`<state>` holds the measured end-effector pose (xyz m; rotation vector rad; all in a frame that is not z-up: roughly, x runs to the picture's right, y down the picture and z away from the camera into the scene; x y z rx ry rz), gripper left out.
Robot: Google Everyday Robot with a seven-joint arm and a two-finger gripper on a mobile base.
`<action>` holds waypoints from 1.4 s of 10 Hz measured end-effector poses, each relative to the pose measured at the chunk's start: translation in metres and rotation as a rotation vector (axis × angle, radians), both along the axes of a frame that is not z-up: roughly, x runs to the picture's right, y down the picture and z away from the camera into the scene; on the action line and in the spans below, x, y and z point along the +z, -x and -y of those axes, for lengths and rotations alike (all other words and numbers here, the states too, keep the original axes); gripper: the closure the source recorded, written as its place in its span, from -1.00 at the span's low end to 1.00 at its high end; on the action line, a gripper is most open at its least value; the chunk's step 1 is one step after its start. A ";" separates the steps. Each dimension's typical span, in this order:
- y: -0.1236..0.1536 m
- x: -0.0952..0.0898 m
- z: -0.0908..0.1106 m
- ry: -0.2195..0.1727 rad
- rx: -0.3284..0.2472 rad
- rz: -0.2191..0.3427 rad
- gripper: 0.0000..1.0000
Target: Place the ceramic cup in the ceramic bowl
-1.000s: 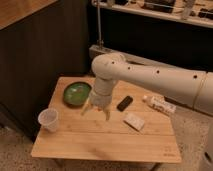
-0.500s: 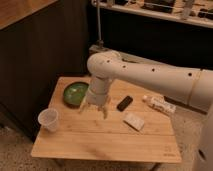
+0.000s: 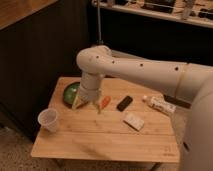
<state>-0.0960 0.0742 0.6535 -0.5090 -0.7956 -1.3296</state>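
Observation:
The ceramic cup (image 3: 48, 119), small and whitish, stands upright near the front left corner of the wooden table (image 3: 100, 137). Behind it and to its right sits the green ceramic bowl (image 3: 70, 93); my arm hides the bowl's right side. My gripper (image 3: 86, 106) points down over the table just right of the bowl. Its yellowish fingers (image 3: 75, 104) are spread open with nothing between them. The gripper is to the right of the cup and a little behind it, apart from it.
An orange item (image 3: 105, 102) lies just right of the gripper. Further right are a black bar (image 3: 124, 103), a white packet (image 3: 133, 120) and a white tube (image 3: 160, 104). Dark cabinets stand behind the table.
The arm and gripper have shifted left, toward the bowl and cup, and now cover the bowl's right side. Nothing on the table has moved.

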 end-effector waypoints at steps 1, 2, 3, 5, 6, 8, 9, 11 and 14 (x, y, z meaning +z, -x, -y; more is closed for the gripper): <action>0.007 0.005 0.006 -0.003 -0.004 0.002 -0.40; 0.019 0.010 0.013 -0.014 -0.012 0.001 -0.40; 0.027 0.011 0.015 -0.030 -0.024 -0.001 -0.40; 0.044 0.018 0.025 -0.058 -0.038 0.006 -0.40; 0.050 0.023 0.030 -0.068 -0.040 0.004 -0.40; 0.052 0.024 0.028 -0.079 -0.053 -0.007 -0.40; 0.056 0.026 0.027 -0.088 -0.055 -0.012 -0.40; 0.075 0.032 0.031 -0.104 -0.059 -0.010 -0.40; 0.075 0.040 0.027 -0.139 -0.077 -0.020 -0.40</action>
